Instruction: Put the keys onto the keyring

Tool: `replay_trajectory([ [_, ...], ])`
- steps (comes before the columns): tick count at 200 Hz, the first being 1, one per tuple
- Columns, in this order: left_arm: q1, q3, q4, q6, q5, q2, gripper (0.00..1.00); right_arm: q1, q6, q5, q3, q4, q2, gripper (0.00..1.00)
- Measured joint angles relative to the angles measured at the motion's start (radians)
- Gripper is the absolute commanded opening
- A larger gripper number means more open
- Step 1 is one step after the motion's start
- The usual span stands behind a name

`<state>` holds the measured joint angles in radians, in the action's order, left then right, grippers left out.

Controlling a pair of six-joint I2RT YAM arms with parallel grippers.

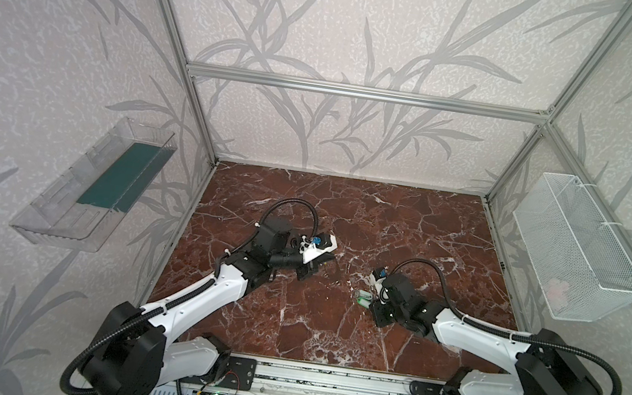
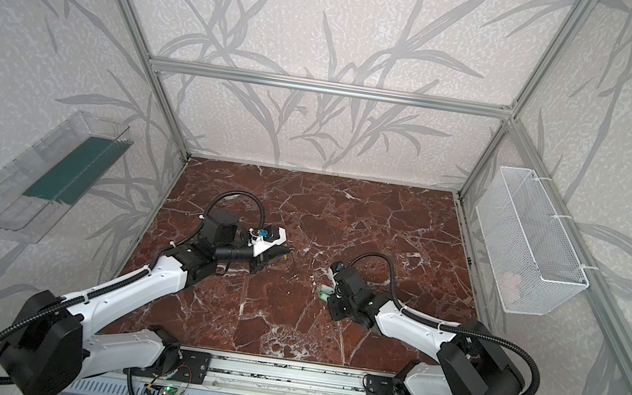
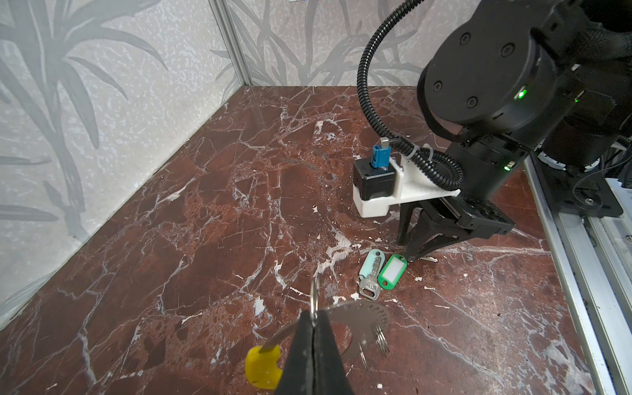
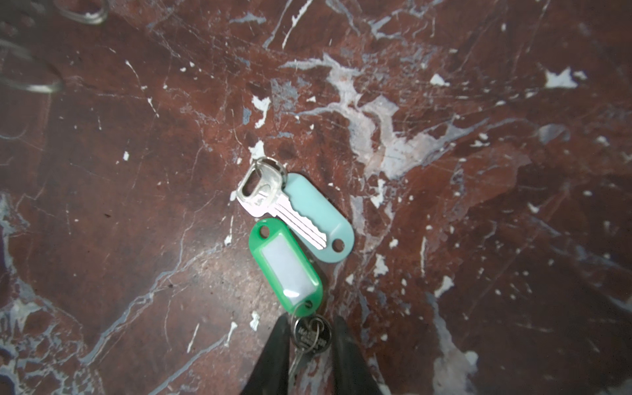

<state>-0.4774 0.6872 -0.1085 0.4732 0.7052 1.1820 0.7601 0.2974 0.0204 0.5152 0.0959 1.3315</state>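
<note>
grey leaf wallpaper (image 1: 331,20) closes three sides of a red-brown marble desk (image 1: 344,219). the left gripper (image 3: 313,319) has its fingers pressed together on a small wire ring at the keyring (image 3: 359,309), whose thin grey band with a row of holes curves away beside the fingers and ends in a yellow segment (image 3: 261,367). the keys (image 1: 364,297) lie flat on the desk near its middle, a little toward the right arm, close to the keyring but apart from it. in the right wrist view a silver key (image 4: 263,191) rests across a pale green tag (image 4: 318,212), and a darker green tag (image 4: 287,266) with a white window lies against the pale one. the right gripper (image 4: 310,319) stands low over the desk with its jaws a little spread, one on each side of a round key head (image 4: 311,337) that hangs on the darker tag's ring; the fingers seem not to press on it.
</note>
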Motion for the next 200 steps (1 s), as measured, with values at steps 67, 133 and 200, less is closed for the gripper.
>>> replay_trajectory([
  [67, 0.000, 0.000, -0.008, -0.005, 0.000, 0.006, 0.00, 0.010, -0.029, -0.004, 0.022, 0.022, 0.035, 0.13],
  [133, 0.000, 0.006, -0.013, -0.006, 0.000, 0.010, 0.00, 0.011, -0.034, -0.071, 0.024, 0.062, -0.003, 0.08],
  [200, -0.002, 0.013, -0.021, -0.006, 0.000, 0.014, 0.00, 0.011, -0.023, -0.120, 0.026, 0.098, -0.054, 0.20],
])
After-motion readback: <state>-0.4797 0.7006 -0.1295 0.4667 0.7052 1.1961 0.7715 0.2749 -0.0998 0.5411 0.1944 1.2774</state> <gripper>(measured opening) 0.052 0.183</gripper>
